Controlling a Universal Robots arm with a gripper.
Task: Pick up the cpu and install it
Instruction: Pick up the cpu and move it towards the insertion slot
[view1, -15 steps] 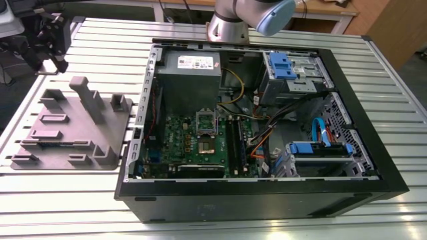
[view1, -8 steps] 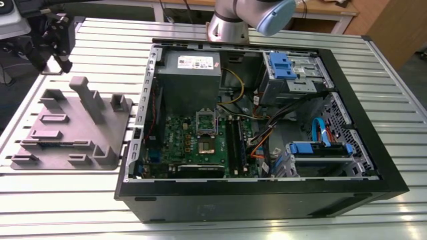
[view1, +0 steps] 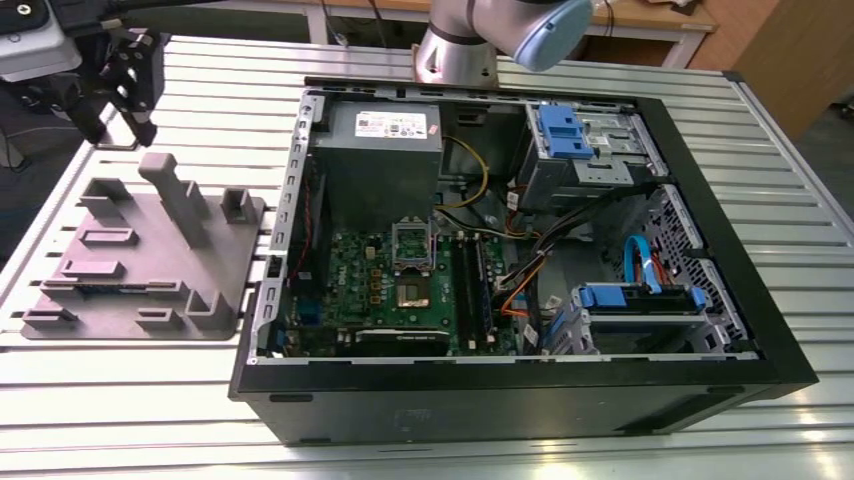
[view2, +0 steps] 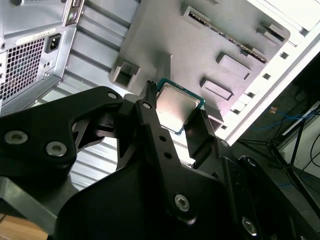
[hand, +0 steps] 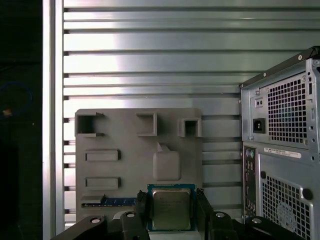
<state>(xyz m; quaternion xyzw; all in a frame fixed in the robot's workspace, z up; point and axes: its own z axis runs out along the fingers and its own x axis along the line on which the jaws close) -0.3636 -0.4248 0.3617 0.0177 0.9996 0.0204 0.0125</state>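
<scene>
Closest to the wrist cameras, the gripper (hand: 171, 211) had its two black fingers (hand: 202, 212) drawn in against opposite edges of the cpu (hand: 171, 209), so the chip sat pinched between them with its silver-grey top facing the camera. In the second wrist view the cpu (view2: 176, 106) appeared tilted, one finger (view2: 155, 135) pressed on one edge and the other finger on the opposite edge, with the green rim showing along the free sides.

Behind the chip lay the grey fixture (hand: 125, 170) with its raised blocks and pockets, resting on the ribbed metal table (hand: 150, 65). The cpu was held above the fixture and apart from it.

In the exterior view the gripper (view1: 118, 95) hung high over the table's far corner, on the exterior view's left, beyond the fixture (view1: 134, 270). To the exterior view's right of the fixture stood the open computer case (view1: 534, 400), lying on its side, with the green motherboard (view1: 360, 290) and its socket (view1: 411, 290) exposed inside. Farthest back in the case sat the grey power supply (view1: 380, 140).
</scene>
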